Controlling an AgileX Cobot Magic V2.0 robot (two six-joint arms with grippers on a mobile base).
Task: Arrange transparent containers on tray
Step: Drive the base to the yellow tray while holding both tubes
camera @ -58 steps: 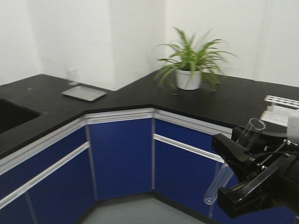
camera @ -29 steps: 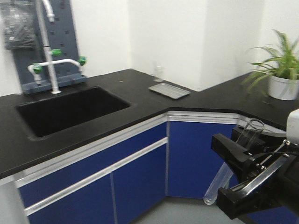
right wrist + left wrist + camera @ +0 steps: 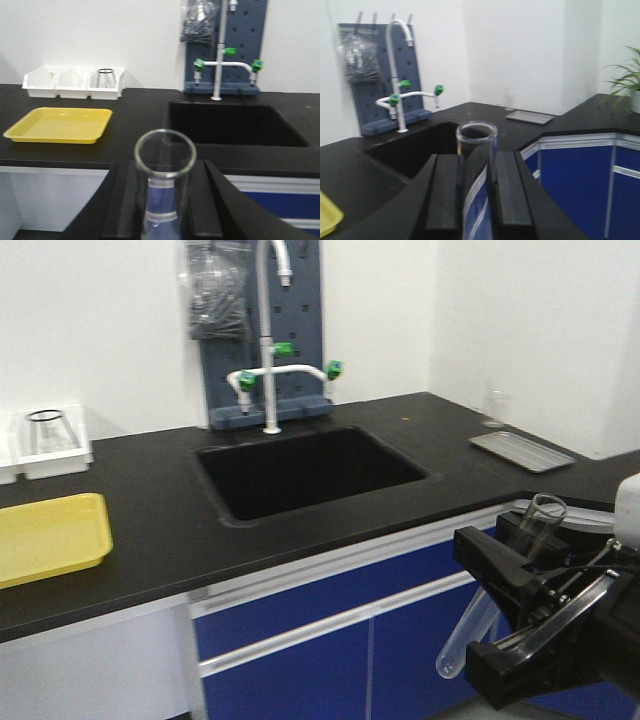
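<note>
My left gripper (image 3: 476,159) is shut on a clear test tube (image 3: 476,136), whose open rim stands up between the black fingers. Another test tube (image 3: 165,150) sits in my right gripper (image 3: 165,167), also shut, rim towards the camera. In the front view a black gripper (image 3: 478,605), the right one as far as I can tell, holds a tilted tube (image 3: 468,632) at the lower right, off the counter's edge. The yellow tray (image 3: 45,535) lies on the black counter at the far left, with nothing in it (image 3: 60,124). Its corner (image 3: 327,218) shows in the left wrist view.
A deep black sink (image 3: 310,470) with a white tap (image 3: 265,340) lies between the grippers and the tray. White bins (image 3: 72,82) holding a beaker (image 3: 106,77) stand behind the tray. A flat metal tray (image 3: 520,450) rests at the counter's right corner. Blue cabinets (image 3: 330,660) stand below.
The front view has swung left: the plant and counter corner slid out to the right, and the sink, bins and yellow tray came in. The gripper with its tube keeps its place in frame.
</note>
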